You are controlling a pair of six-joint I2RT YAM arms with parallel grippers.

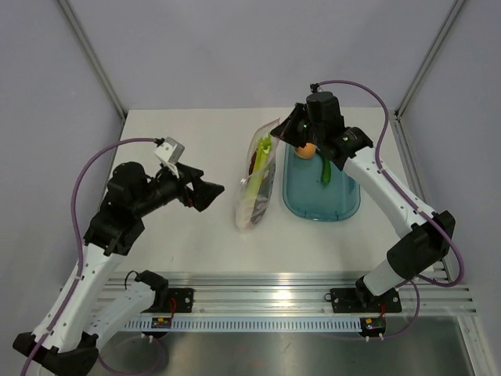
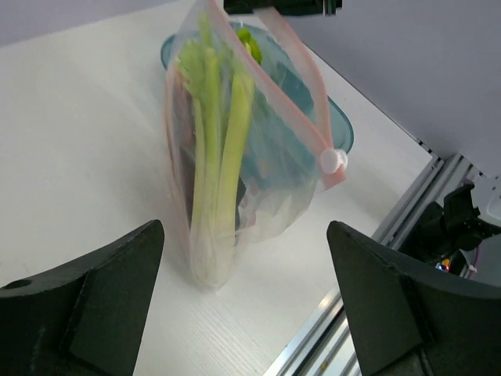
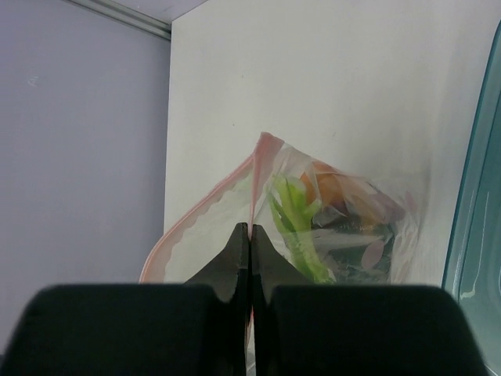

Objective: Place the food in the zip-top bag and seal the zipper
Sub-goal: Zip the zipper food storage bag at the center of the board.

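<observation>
- The white table [image 1: 188, 235] carries everything; both arms reach over it from the near edge
- The teal tray [image 1: 344, 207] lies right of centre, lengthwise away from the arms; the zip-top bag [image 1: 252, 200] is just beside its left rim
- The zip-top bag is near the middle of the table, propped up on its long edge with the mouth gaping; the left wrist view shows its clear, crinkled wall [image 2: 282, 157] with the tray behind it
- The left gripper [image 1: 213, 196] hangs left of the bag, apart from it; its fingers [image 2: 102, 298] are spread wide and hold nothing
- The right gripper [image 3: 249, 231] is at the far end of the bag; its fingers are pressed together with the pink strip pinched between them
- The light green stalks [image 2: 215, 157] stand inside the bag; an orange piece [image 3: 333, 188] shows deeper in
- The dark green chili [image 1: 326, 172] lies in the tray
- The round orange peach [image 1: 309, 149] sits at the tray's far end, next to the right gripper
- The zipper [image 2: 301, 78] is unsealed; its white slider [image 2: 333, 160] is at the end nearer the arms
</observation>
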